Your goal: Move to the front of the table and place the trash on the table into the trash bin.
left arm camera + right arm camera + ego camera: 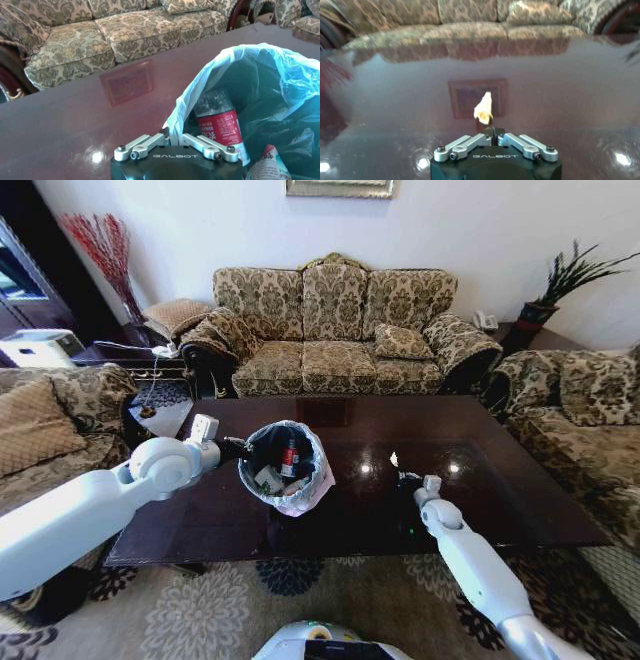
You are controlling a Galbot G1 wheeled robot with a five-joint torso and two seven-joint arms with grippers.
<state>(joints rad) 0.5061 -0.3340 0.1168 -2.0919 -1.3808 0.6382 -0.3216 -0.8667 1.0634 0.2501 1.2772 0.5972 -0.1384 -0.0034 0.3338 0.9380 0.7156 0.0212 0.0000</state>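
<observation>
The trash bin (285, 467), black with a pale bag over its rim, is over the left half of the dark glossy table (500, 480). My left gripper (232, 445) is shut on the bin's rim and bag (172, 135). Inside the trash bin (260, 97) lie a clear bottle with a red label (220, 125) and a printed wrapper (267, 165). My right gripper (403, 474) is low over the table's middle right, shut just short of a small pale scrap of trash (393, 459). The scrap (484, 107) lies on the table just beyond the closed gripper (492, 130).
A patterned sofa (335, 330) runs along the table's far side. Armchairs stand at the left (50, 415) and right (585, 400). A small side table (160, 405) sits off the far left corner. Patterned carpet (290, 600) lies in front.
</observation>
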